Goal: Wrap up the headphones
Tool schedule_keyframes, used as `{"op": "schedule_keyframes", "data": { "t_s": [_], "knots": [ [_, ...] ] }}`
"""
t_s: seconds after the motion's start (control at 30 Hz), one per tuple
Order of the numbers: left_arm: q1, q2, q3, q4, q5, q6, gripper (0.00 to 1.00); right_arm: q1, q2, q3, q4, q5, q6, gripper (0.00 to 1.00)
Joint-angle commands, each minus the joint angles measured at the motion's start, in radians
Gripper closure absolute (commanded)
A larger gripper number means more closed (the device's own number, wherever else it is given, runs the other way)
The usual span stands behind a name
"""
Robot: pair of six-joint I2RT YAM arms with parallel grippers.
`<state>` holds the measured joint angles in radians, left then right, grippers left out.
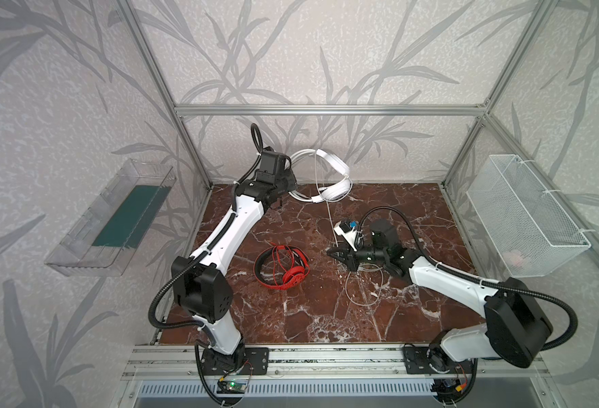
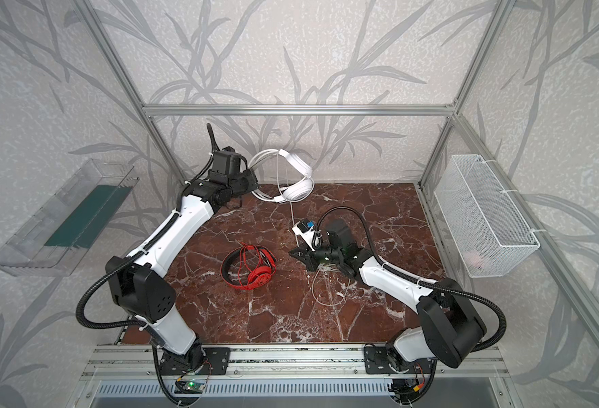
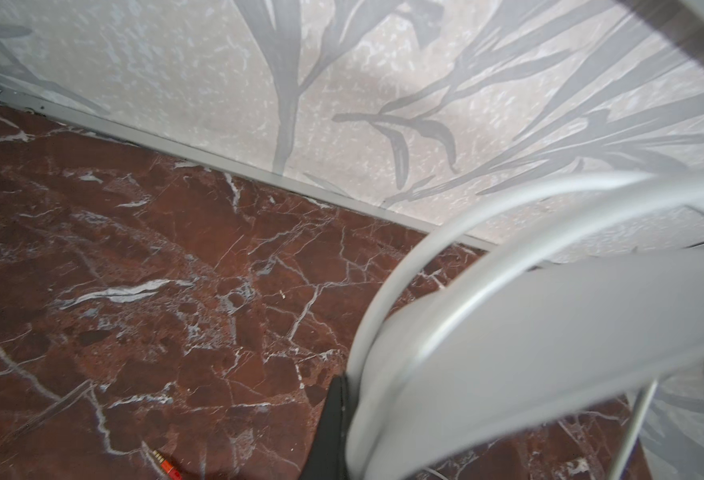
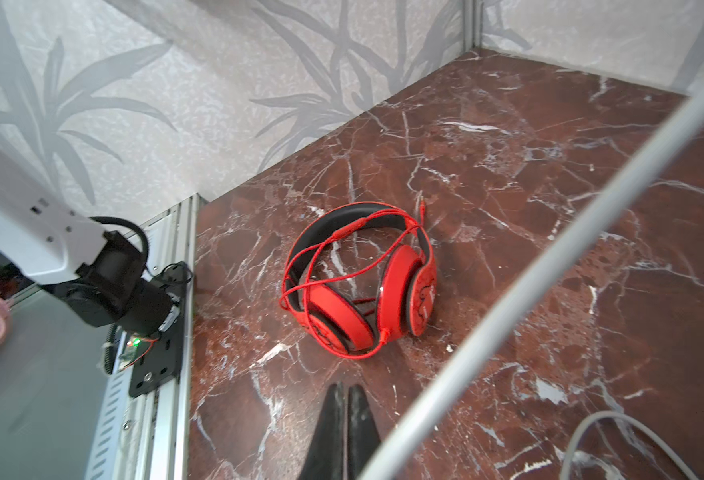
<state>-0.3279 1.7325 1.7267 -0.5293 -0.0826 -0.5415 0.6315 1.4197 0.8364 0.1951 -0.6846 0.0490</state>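
1. At the far side of the marble-patterned table [image 1: 291, 318], your left gripper [image 1: 289, 187] is clamped on the white headphones [image 1: 338, 190]. They are held up close to the back wall. The band arches upward and one ear cup hangs low by the table's far edge.
2. In the left wrist view, one black finger [image 3: 333, 415] presses against the edge of the white band. The other finger is hidden behind it.
3. The white cable [image 1: 330, 219] is looped beside the band, then drops in a thin straight line toward the near right and passes just beside your right gripper [image 1: 331, 252]. A slack loop of it lies on the table nearer to you.
4. Your right gripper is held well above the table's middle, pointing left, with its fingers [image 4: 333, 415] pressed together. The cable crosses the right wrist view as a taut diagonal, and you cannot tell whether the fingers have caught it.
5. The red headphones [image 1: 292, 273] lie on the table left of the right gripper, apart from both arms. Their thin red cable is wound across band and cups.
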Motion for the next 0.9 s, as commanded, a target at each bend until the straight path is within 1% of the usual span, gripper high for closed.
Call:
{"op": "schedule_keyframes", "data": {
  "t_s": [0.0,0.13,0.27,0.37,0.43,0.53,0.73,0.87],
  "knots": [
    [-0.011,0.016,0.06,0.009,-0.074,0.026,1.0,0.007,-0.024,0.056,-0.079,-0.138,-0.034,0.98],
    [-0.023,0.05,0.078,-0.021,-0.106,0.066,1.0,0.007,-0.031,0.102,-0.144,-0.188,-0.054,0.98],
    [-0.041,0.075,0.088,-0.052,-0.127,0.114,1.0,0.006,-0.038,0.177,-0.284,-0.201,-0.132,0.98],
    [-0.055,0.102,0.113,-0.088,-0.132,0.163,1.0,0.003,-0.014,0.292,-0.502,-0.222,-0.242,0.97],
    [-0.066,0.119,0.131,-0.117,-0.147,0.203,1.0,0.001,0.015,0.384,-0.678,-0.234,-0.315,0.97],
    [-0.078,0.142,0.162,-0.162,-0.177,0.254,1.0,-0.007,0.043,0.471,-0.825,-0.236,-0.403,0.97],
    [-0.087,0.163,0.189,-0.21,-0.179,0.3,1.0,-0.026,0.072,0.581,-0.993,-0.193,-0.526,0.96],
    [-0.093,0.165,0.199,-0.219,-0.161,0.338,1.0,-0.029,0.112,0.679,-1.132,-0.125,-0.607,0.96]
  ]
}}
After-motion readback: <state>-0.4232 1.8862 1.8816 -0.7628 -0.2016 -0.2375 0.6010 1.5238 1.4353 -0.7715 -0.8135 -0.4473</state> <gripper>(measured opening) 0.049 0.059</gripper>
